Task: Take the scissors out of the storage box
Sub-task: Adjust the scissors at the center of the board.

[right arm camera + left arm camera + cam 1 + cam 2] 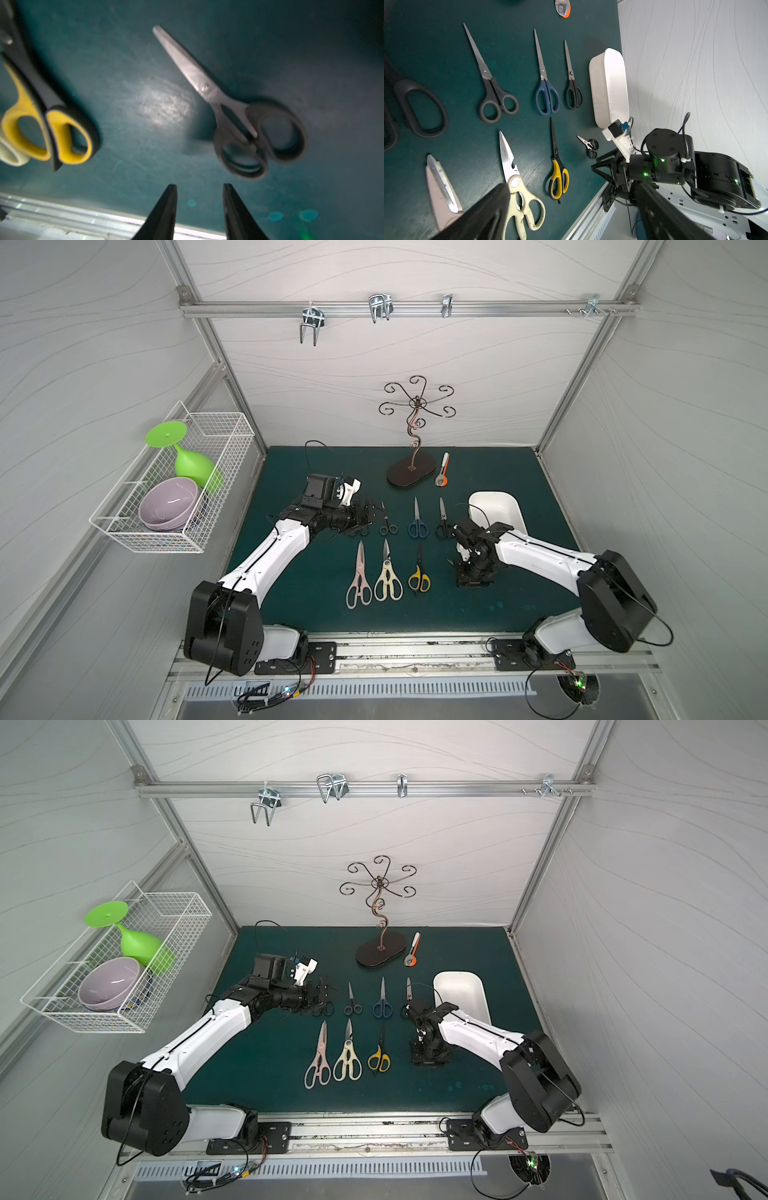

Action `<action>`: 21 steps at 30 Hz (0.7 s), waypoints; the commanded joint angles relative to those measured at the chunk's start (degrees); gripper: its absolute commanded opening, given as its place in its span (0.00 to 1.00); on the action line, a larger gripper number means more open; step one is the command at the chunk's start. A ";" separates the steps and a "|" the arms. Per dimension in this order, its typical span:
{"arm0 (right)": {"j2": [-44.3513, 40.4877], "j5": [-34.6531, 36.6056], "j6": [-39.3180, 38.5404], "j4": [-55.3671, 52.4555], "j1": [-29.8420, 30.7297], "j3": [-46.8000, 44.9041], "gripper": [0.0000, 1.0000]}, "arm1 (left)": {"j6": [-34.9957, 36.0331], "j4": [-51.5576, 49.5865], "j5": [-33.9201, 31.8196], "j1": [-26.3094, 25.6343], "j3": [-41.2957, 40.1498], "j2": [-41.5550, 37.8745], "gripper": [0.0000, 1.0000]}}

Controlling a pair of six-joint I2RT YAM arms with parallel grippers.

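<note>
Several scissors lie side by side on the green mat: a small black pair (387,520), a blue pair (417,519), another black pair (443,519), pink shears (359,576), cream shears (387,574) and a yellow-and-black pair (419,572). The white storage box (496,506) stands at the back right; what shows of its inside holds nothing. My right gripper (199,185) points down at the mat, open, just beside a tiny black pair (239,116) lying flat. My left gripper (370,518) hovers wide open over a large black-handled pair (419,110).
A curled metal stand (411,472) and a white-and-orange tool (442,468) sit at the back of the mat. A wire basket (124,531) on the left wall holds a green goblet and a purple bowl. Hooks (378,306) hang on the back rail.
</note>
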 commanded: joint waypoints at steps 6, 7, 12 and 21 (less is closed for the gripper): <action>2.26 4.34 -3.68 2.02 -0.57 1.44 0.42 | 0.69 0.53 -1.23 0.44 0.35 -1.51 1.00; 2.56 4.79 -4.21 1.90 -0.70 1.45 0.42 | 0.78 0.47 -1.37 0.52 0.23 -1.67 1.00; 4.15 5.50 -5.50 2.49 -1.17 1.60 0.42 | 0.83 0.39 -1.37 0.88 0.19 -1.87 1.00; 4.67 1.59 -4.86 3.42 -1.01 -0.39 0.43 | 0.88 0.04 -1.68 0.97 0.43 -2.59 1.00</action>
